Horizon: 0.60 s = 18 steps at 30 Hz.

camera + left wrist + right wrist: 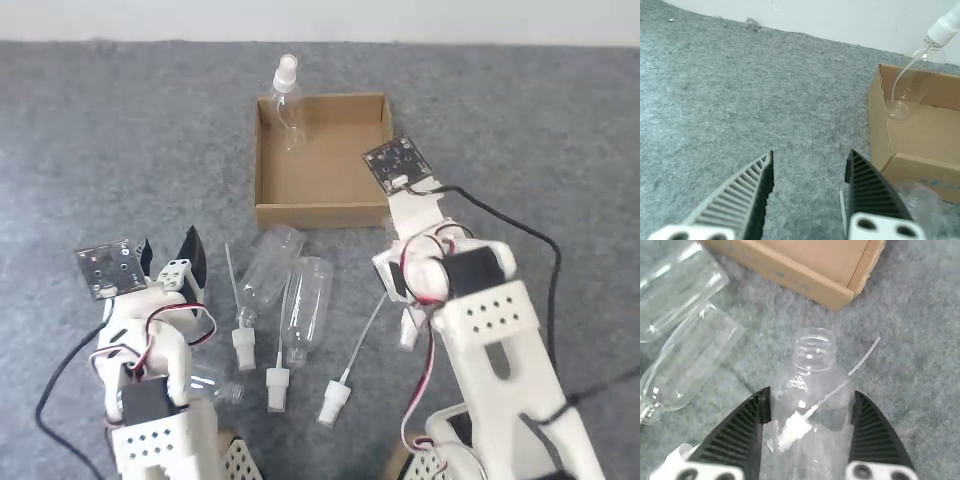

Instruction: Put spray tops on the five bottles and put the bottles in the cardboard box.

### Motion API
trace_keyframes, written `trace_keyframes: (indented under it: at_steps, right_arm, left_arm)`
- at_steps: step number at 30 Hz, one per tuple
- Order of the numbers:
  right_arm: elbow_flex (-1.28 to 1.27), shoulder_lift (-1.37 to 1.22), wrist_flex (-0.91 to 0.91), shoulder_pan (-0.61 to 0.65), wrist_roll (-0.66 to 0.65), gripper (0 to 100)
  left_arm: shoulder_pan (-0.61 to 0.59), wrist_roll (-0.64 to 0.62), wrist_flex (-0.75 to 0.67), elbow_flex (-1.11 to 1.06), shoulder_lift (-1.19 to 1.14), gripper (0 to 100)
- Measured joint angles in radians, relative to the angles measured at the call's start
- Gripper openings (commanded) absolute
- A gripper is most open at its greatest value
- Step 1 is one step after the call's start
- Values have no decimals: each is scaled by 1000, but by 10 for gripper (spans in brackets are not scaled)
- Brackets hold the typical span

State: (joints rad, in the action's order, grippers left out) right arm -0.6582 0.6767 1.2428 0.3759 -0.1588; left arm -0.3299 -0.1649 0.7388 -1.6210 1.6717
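right end effector grips a bottle; cardboard box print unreadable.

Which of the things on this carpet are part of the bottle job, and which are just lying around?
Job:
cardboard box
capped bottle leaning in it
lying bottle nearer the box
lying bottle beside it
uncapped bottle in the right gripper
four loose spray tops

Lying about:
grey carpet
white wall
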Motion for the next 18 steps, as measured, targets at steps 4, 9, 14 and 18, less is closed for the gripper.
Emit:
trace_keyframes:
  at_steps: [4, 9, 14, 18]
  right_arm:
    - [-80, 81, -37, 0, 20, 126]
    - [-187, 190, -123, -66, 23, 125]
    - [-247, 290, -152, -127, 35, 125]
    - [-252, 325, -153, -130, 81, 125]
  left_arm:
    - [0, 8, 0, 0, 0, 224]
    - [-14, 64, 94, 3, 0, 224]
    - [-14, 74, 166, 40, 0, 225]
    - [-14, 74, 193, 80, 0, 225]
